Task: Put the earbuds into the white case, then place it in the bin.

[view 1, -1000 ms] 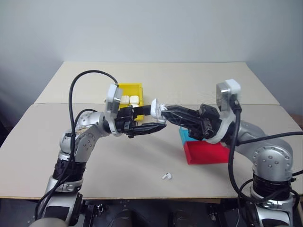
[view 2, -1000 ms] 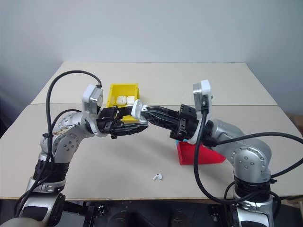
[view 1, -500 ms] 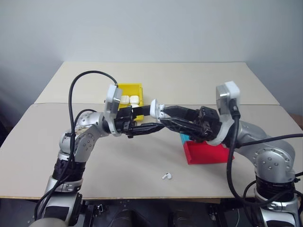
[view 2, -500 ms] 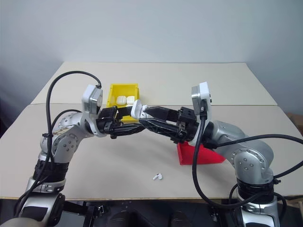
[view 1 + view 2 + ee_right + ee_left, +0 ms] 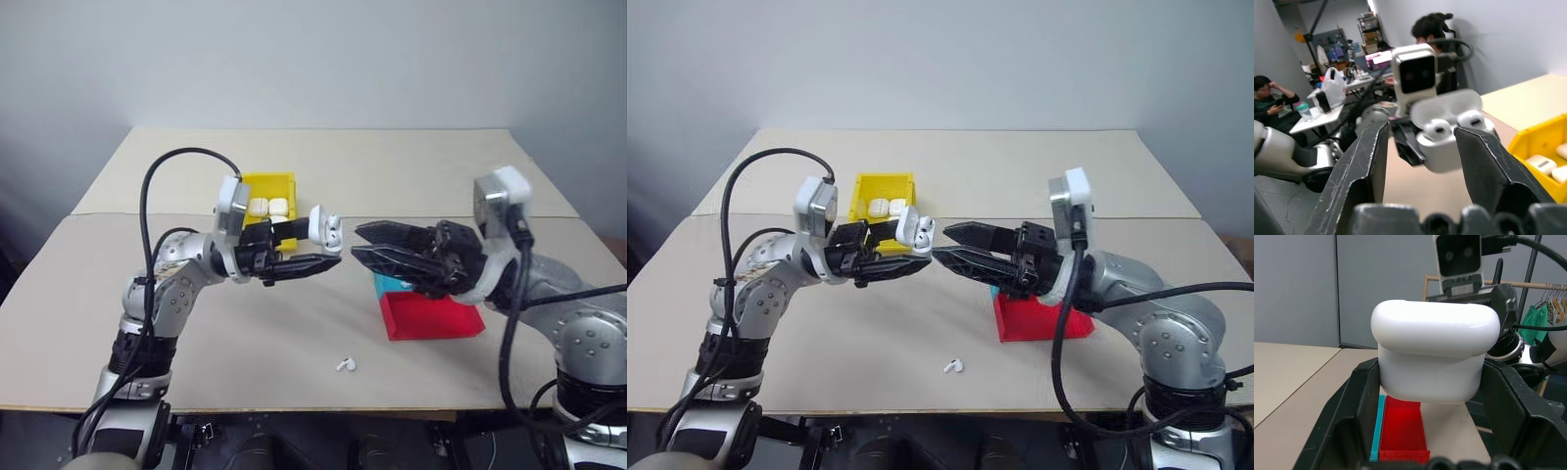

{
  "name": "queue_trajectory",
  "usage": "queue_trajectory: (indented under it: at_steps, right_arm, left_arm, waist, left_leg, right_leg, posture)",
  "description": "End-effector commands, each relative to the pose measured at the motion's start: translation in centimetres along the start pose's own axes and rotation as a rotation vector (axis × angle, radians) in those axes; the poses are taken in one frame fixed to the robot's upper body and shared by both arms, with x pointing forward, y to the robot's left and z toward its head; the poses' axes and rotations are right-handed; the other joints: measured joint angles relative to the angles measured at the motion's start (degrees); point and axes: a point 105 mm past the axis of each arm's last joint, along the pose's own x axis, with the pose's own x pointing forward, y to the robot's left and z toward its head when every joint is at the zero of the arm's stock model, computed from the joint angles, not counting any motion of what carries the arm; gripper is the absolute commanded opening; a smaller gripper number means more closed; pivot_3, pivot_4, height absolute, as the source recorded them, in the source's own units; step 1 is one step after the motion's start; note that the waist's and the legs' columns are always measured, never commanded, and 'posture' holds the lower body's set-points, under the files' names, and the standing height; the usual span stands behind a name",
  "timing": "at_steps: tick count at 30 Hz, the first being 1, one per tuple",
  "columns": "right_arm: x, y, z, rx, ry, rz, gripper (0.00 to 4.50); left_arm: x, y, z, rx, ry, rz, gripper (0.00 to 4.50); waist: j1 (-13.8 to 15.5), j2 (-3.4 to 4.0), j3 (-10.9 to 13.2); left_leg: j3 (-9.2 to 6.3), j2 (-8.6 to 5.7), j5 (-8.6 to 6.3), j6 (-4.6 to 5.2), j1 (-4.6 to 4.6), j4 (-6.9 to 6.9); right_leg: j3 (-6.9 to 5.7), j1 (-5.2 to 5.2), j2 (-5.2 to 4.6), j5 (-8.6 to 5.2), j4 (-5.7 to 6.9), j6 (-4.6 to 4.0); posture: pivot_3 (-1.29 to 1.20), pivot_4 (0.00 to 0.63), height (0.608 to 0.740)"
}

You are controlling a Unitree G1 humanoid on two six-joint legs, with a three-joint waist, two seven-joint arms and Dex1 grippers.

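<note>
Right fingers (image 5: 355, 241) pulled back from white case (image 5: 325, 227), spread, empty; left fingers (image 5: 328, 257) clamp case.

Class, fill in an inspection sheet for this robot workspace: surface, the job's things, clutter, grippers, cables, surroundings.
Surface: beige table.
Job's things: open white case with two earbuds seated; yellow bin holds more cases; loose earbud on the table.
Clutter: red tray, teal tray beside it.
Grippers: left gripper shut on the case; right gripper open, apart from it.
Cables: black cable loops over the left arm.
Surroundings: people at desks.
</note>
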Motion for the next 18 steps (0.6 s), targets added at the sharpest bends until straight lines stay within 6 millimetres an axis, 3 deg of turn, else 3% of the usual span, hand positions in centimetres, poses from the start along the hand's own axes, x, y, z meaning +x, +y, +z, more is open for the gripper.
queue_trajectory:
  at_steps: [1, 5, 14, 18]
  right_arm:
    - [0.4, 0.1, 2.5, -0.160, 0.014, 0.000, 1.38]
    - [1.7, -0.9, 3.3, -0.309, 0.153, 0.003, 0.01]
    - [5.5, -2.3, 2.0, -0.477, 0.549, 0.133, 0.01]
    - [5.5, -3.4, 0.1, -0.561, 0.701, 0.142, 0.01]
  left_arm:
    - [0.8, 0.3, 0.0, 0.055, 0.013, 0.019, 2.77]
    - [1.8, 0.7, -0.9, 0.087, 0.058, 0.055, 2.77]
    - [3.1, 2.8, -2.8, 0.119, 0.153, 0.194, 2.77]
    - [3.4, 2.6, -2.8, 0.137, 0.150, 0.183, 2.77]
  waist:
    - [-0.1, 0.00, 0.0]
    - [0.0, 0.00, 0.0]
    - [0.0, 0.00, 0.0]
    - [0.1, 0.00, 0.0]
  left_leg:
    - [0.00, 0.00, 0.00, 0.00, 0.00, 0.00]
    - [-0.01, 0.00, 0.00, 0.00, 0.01, 0.02]
    - [0.05, 0.01, -0.02, 0.04, -0.06, 0.03]
    - [0.08, 0.00, -0.05, 0.08, -0.14, 0.10]
  right_leg:
    - [0.01, -0.01, 0.00, 0.00, 0.00, 0.00]
    - [0.01, 0.00, 0.02, 0.00, 0.01, 0.00]
    - [0.04, -0.10, 0.01, 0.00, 0.00, 0.00]
    - [0.01, -0.11, -0.03, 0.00, -0.04, 0.00]
  posture:
    - [0.00, 0.150, 0.740]
    - [0.00, 0.150, 0.740]
    - [0.00, 0.150, 0.740]
    - [0.00, 0.150, 0.740]
